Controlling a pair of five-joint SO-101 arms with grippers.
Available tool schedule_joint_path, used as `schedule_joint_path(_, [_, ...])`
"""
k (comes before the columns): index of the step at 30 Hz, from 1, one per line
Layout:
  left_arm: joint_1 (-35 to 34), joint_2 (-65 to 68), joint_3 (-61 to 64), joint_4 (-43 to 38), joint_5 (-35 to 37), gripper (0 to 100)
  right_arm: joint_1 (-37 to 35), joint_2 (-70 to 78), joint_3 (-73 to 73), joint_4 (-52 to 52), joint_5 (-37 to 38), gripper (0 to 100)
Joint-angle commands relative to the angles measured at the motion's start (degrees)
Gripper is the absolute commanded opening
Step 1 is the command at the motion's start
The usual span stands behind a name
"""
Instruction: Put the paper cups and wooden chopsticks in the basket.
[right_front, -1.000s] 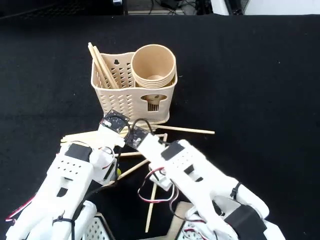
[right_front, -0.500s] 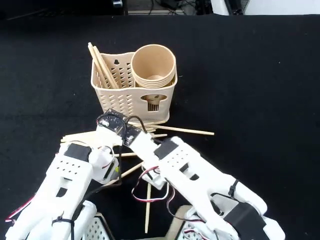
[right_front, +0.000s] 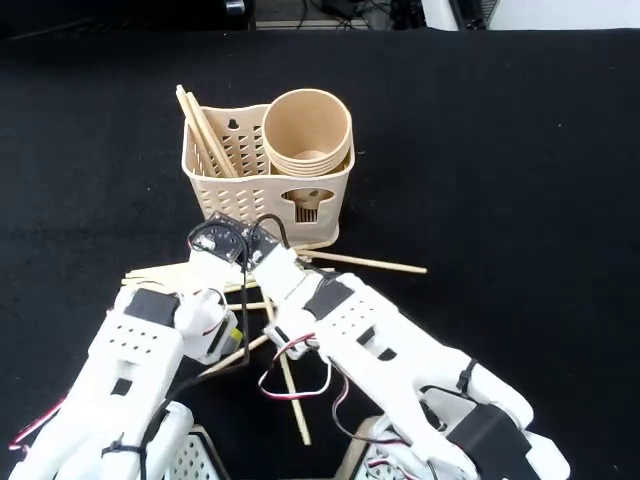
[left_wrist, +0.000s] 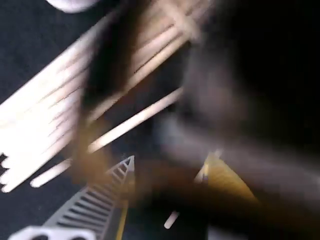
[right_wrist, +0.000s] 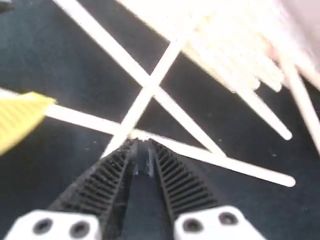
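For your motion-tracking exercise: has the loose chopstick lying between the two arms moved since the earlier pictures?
Yes. Against the basket, the near end of the chopstick has swung right in the high view.

No writing, number or sign can be read on the basket or paper cups

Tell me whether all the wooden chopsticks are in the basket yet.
No, several chopsticks lie on the black table in front of the basket.

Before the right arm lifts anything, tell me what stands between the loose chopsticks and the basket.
Nothing on the table lies between the chopsticks and the basket. Its front wall must be cleared, and cups fill one half; the left arm sits close alongside.
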Motion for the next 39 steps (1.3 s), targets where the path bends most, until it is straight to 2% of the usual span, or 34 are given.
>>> schedule_joint_path(1, [0.4, -0.6, -1.8, 0.5, 0.4, 23, -1.1, -2.0, -0.8, -1.7, -0.7, 1.3])
schedule_joint_path(11, [0.9, -0.6, -2.9, 0.6, 1.7, 23, 0.1, -2.5, -1.3, 3.9, -0.6, 1.2])
schedule_joint_path(15, [1.1, -0.6, -5.1, 1.4, 4.6, 24, 3.6, -9.6, -0.7, 6.2, -0.6, 1.2])
schedule_joint_path(19, [5.1, -0.6, -9.6, 7.4, 4.7, 24, 8.4, -20.6, -0.7, 13.9, 1.4, 1.4])
schedule_joint_path(22, [10.3, -0.6, -12.6, 10.1, 4.8, 24, 14.5, -27.4, -0.2, 19.1, 7.0, 1.4])
schedule_joint_path(25, [15.1, -0.1, -12.7, 9.5, 4.8, 24, 24.6, -32.0, -0.1, 22.8, 9.0, 1.4])
schedule_joint_path(28, [16.0, 0.0, -10.8, 6.4, 4.8, 24, 33.6, -34.0, 0.6, 24.9, 9.1, 1.4])
schedule_joint_path(32, [16.0, 0.0, -7.1, 1.8, 6.4, 25, 40.3, -33.6, 3.9, 22.2, 9.1, 1.5])
schedule_joint_path(36, [16.0, 0.0, -3.2, -5.5, 10.9, 26, 46.9, -33.9, 8.0, 16.7, 7.1, 1.4])
schedule_joint_path(39, [16.3, 0.0, -0.8, -11.8, 13.5, 26, 53.7, -33.9, 10.9, 11.8, -0.8, 1.5])
